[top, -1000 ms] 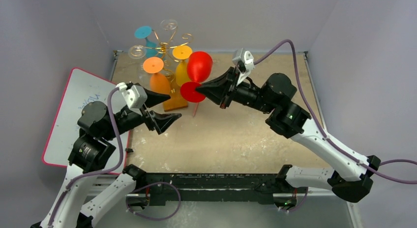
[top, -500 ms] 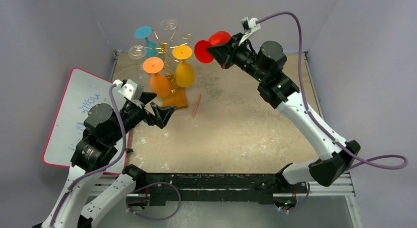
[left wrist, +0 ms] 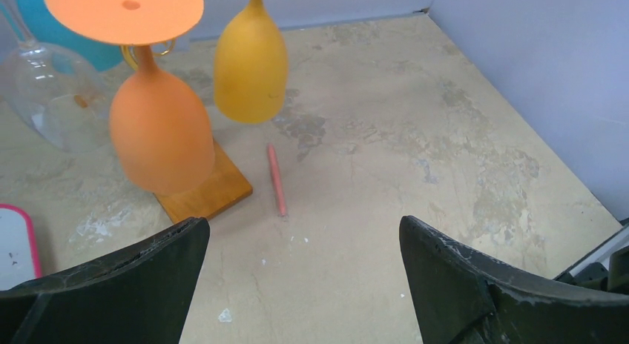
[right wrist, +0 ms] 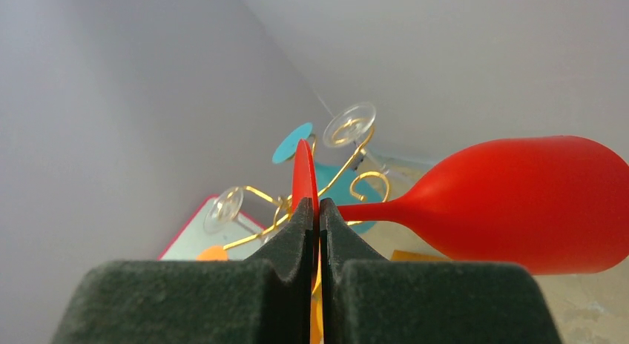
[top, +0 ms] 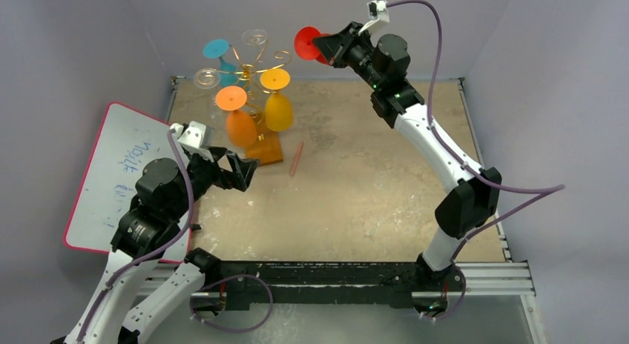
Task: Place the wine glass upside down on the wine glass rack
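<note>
My right gripper (right wrist: 317, 210) is pinching the thin foot of the red wine glass (right wrist: 534, 203). I hold it high over the far edge of the tabletop (top: 371, 181), lying sideways, just right of the wine glass rack (top: 256, 66) that stands near the far left corner. My left gripper (left wrist: 300, 229) is spread wide and empty, well above the left side of the tabletop, near the rack's wooden base.

The grip worries me most, I'd say. I only have the foot's rim, so the heavy bowl could swing or slip out as I turn the glass upside down. The rack is crowded too. The yellow glass (top: 278, 110) and the orange glass (top: 239, 125) hang on the near side, and a careless approach could knock one off its curl or rock the whole rack. If the stem misses a free curl, the glass drops.
</note>
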`<state>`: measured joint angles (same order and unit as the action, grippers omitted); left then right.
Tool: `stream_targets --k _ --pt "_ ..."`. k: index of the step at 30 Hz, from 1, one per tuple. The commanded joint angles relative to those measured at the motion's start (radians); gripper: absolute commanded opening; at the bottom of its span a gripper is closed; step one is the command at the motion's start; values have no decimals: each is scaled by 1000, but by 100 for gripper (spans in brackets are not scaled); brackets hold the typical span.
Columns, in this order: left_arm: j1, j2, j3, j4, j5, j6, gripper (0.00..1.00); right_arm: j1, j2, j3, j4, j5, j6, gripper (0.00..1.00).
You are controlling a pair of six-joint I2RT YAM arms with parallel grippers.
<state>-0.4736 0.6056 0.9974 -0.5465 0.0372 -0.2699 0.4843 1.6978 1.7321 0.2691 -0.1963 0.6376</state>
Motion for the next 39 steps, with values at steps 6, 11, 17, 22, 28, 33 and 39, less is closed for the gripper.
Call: stream_targets --k 6,11,17,22,28,33,39 --pt "0 -9 112 -1 14 -46 100 -30 175 250 121 -12 144 0" --pt "0 -22 152 -10 10 -58 100 -30 277 342 152 -29 201 0" --pt "-1 -30 173 -15 30 -74 100 -29 387 452 124 -69 268 0" --pt "0 -29 193 -40 38 -59 100 -19 422 473 100 -115 274 0" --pt "0 -36 215 -67 -26 -38 100 -10 427 480 70 -113 283 0" --pt "0 -52 207 -70 -67 -37 100 -4 441 479 63 -117 305 0" --pt "-1 -50 232 -65 -94 -45 100 12 491 542 46 -171 305 0"
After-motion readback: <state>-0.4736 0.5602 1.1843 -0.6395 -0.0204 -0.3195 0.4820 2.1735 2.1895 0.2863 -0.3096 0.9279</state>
